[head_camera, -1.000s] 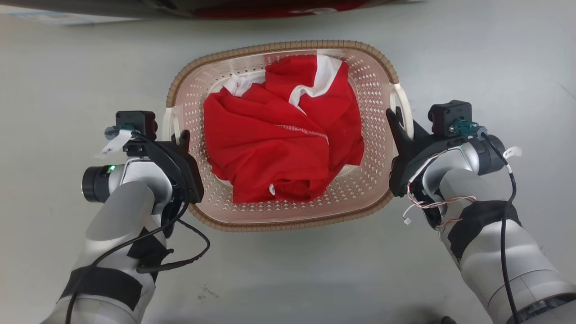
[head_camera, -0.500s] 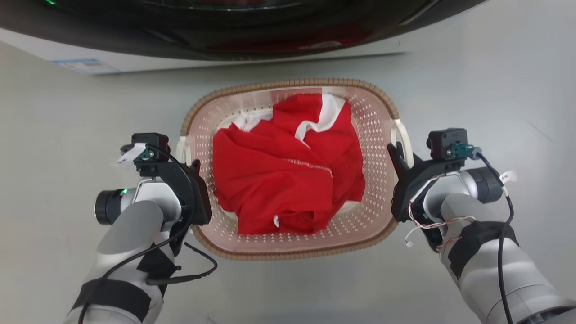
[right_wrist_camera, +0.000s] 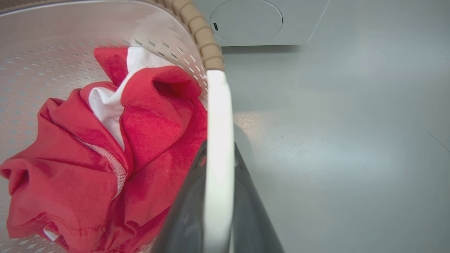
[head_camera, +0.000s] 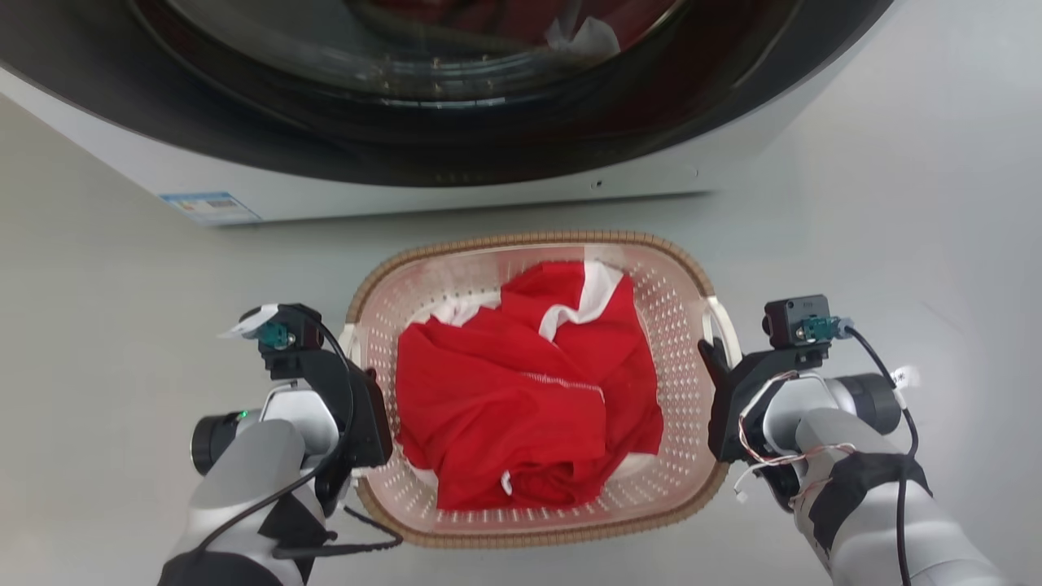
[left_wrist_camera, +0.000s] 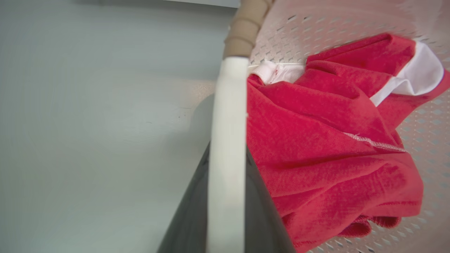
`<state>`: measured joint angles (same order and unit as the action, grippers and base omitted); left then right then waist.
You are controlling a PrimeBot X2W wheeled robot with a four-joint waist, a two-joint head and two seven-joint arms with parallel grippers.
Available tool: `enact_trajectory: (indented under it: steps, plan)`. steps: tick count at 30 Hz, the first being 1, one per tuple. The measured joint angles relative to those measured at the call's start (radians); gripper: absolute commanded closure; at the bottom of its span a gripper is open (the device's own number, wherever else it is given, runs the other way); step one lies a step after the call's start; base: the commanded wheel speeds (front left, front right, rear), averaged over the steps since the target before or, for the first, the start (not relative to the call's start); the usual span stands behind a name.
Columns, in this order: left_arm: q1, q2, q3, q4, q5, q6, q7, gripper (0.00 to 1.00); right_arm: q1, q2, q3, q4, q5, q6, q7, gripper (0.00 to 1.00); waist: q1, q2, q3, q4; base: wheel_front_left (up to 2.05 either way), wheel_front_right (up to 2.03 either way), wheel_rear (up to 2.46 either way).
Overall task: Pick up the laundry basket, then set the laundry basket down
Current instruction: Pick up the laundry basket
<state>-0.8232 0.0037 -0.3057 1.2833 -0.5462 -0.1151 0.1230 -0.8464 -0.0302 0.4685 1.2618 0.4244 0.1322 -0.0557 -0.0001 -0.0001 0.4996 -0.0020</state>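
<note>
The laundry basket (head_camera: 529, 241), cream with perforated walls and a brown woven rim, sits between my two arms in the head view. It holds a crumpled red and white garment (head_camera: 529, 399). My left gripper (head_camera: 368, 378) is shut on the white left handle (left_wrist_camera: 226, 140), which runs between its dark fingers. My right gripper (head_camera: 710, 352) is shut on the white right handle (right_wrist_camera: 218, 140) in the same way. Whether the basket's bottom touches the grey floor I cannot tell.
A washing machine (head_camera: 456, 81) with a round dark door stands just beyond the basket's far rim. A round hatch (right_wrist_camera: 246, 15) shows low on its front. Grey floor (head_camera: 895, 203) spreads to both sides.
The head camera has moved, so the washing machine now takes the top of the picture and the basket sits lower and looks smaller. Both grippers stay shut on the handles.
</note>
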Motion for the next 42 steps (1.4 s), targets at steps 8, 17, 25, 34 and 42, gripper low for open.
enact_trajectory:
  steps: [8, 17, 25, 34, 42]
  plan:
    - [0.058, -0.003, 0.002, 0.005, -0.016, -0.001, 0.063, 1.0, 0.059, 0.003, 0.023, 0.001, 0.037, 0.0, 0.066, 1.0, 0.0, 0.0, -0.105, 0.001, 0.0, 0.0, 0.0]
    - [0.107, -0.004, 0.003, 0.009, -0.025, -0.004, 0.141, 1.0, 0.123, 0.004, 0.048, -0.004, 0.094, 0.0, 0.149, 1.0, 0.0, -0.0001, -0.224, 0.0, 0.0, 0.0, 0.0]
    - [0.16, -0.003, 0.004, 0.013, -0.046, -0.005, 0.201, 1.0, 0.182, 0.004, 0.071, -0.025, 0.145, 0.0, 0.222, 1.0, -0.0001, -0.0001, -0.328, -0.002, 0.0, 0.0, 0.0]
    - [0.212, -0.001, 0.005, 0.016, -0.056, -0.005, 0.255, 1.0, 0.229, 0.004, 0.092, -0.031, 0.196, 0.0, 0.29, 1.0, 0.0, 0.0, -0.433, -0.006, 0.0, 0.0, 0.0]
    - [0.244, -0.002, 0.007, 0.016, -0.064, 0.001, 0.284, 1.0, 0.253, 0.004, 0.103, -0.033, 0.22, 0.0, 0.324, 1.0, 0.0001, 0.0, -0.49, -0.008, 0.0, 0.0, 0.0]
